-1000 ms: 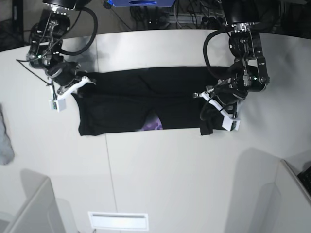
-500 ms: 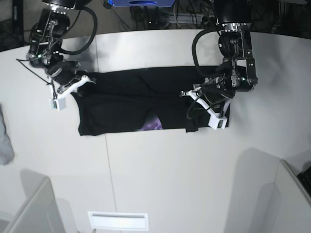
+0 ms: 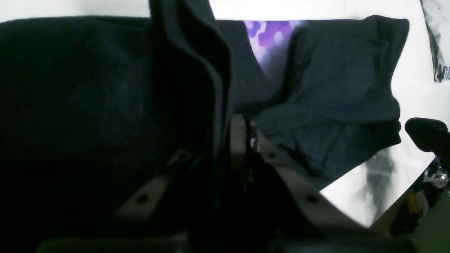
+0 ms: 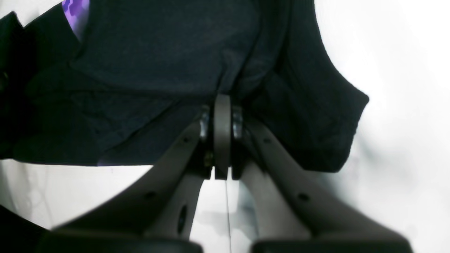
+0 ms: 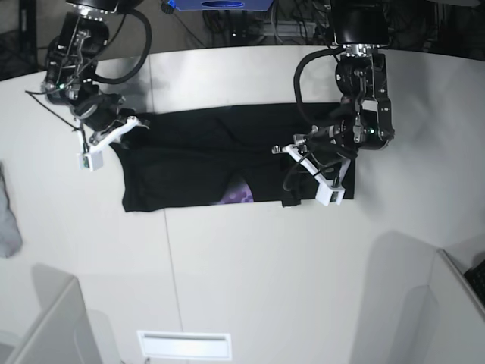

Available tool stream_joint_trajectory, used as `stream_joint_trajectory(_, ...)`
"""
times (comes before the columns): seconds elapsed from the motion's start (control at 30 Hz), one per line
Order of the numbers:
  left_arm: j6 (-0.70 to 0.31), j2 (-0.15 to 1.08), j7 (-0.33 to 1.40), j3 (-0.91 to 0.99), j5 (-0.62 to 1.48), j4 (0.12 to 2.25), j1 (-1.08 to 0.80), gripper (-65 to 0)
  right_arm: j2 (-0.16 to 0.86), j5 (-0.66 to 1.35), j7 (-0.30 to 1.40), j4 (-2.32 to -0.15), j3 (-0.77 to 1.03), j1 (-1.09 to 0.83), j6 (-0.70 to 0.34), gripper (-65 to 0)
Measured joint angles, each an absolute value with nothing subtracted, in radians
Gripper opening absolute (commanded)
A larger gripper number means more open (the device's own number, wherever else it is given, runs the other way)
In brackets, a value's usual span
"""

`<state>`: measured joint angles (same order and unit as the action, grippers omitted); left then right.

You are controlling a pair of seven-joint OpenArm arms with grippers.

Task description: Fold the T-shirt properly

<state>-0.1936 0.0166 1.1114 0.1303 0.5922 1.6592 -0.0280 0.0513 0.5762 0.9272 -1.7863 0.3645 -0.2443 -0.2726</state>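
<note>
The black T-shirt [image 5: 197,159] lies spread across the white table, with a patch of purple print [image 5: 241,193] showing at its near edge. My left gripper [image 5: 294,154] is shut on a raised fold of the shirt's right part [image 3: 218,88], which is doubled over toward the middle. The print also shows in the left wrist view [image 3: 262,38]. My right gripper [image 5: 133,125] is shut on the shirt's left edge by the sleeve; in the right wrist view its closed fingertips [image 4: 222,105] pinch black cloth [image 4: 168,52].
A small grey cloth [image 5: 7,220] lies at the table's left edge and also shows in the left wrist view [image 3: 436,35]. White table [image 5: 250,280] lies in front of the shirt. A grey partition [image 5: 45,318] stands at the front left, and another at the front right.
My left gripper has moved leftward with the shirt's right edge, folding it over the body, so the shirt looks shorter on that side. The right gripper has stayed put.
</note>
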Motion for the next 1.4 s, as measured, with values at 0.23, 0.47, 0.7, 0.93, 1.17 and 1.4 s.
stream_joint_trajectory(0.23, -0.194, 0.017, 1.111, 0.130, 0.592, 1.654, -0.030, -65.0, 0.051, 0.576, 0.927, -1.786, 0.364, -0.244, -0.272, -65.0)
stream_joint_trajectory(0.47, -0.194, 0.017, 1.111, 0.130, 0.596, 1.654, -0.030, -49.2, 0.051, 0.576, 0.927, -1.786, 0.364, -0.244, -0.272, -65.0)
stream_joint_trajectory(0.7, -0.193, -0.003, 1.108, 0.051, 0.600, 1.654, -0.028, -26.0, 0.051, 0.576, 0.927, -1.786, 0.364, -0.244, -0.272, -65.0)
stream_joint_trajectory(0.93, -0.193, -0.040, 1.109, -0.057, 0.599, 1.654, -0.028, -19.7, 0.051, 0.577, 0.926, -1.786, 0.364, -0.242, -0.272, -65.0)
stream_joint_trajectory(1.17, -0.199, -0.049, 1.115, -0.009, 0.610, 1.764, -0.039, -21.4, 0.052, 0.576, 0.928, -1.785, 0.364, -0.202, -0.272, -65.0)
stream_joint_trajectory(1.4, -0.195, 0.101, 1.123, 0.303, 0.591, 1.802, -0.146, -65.0, 0.050, 0.583, 1.071, -1.783, 0.501, -0.083, -0.271, -43.1)
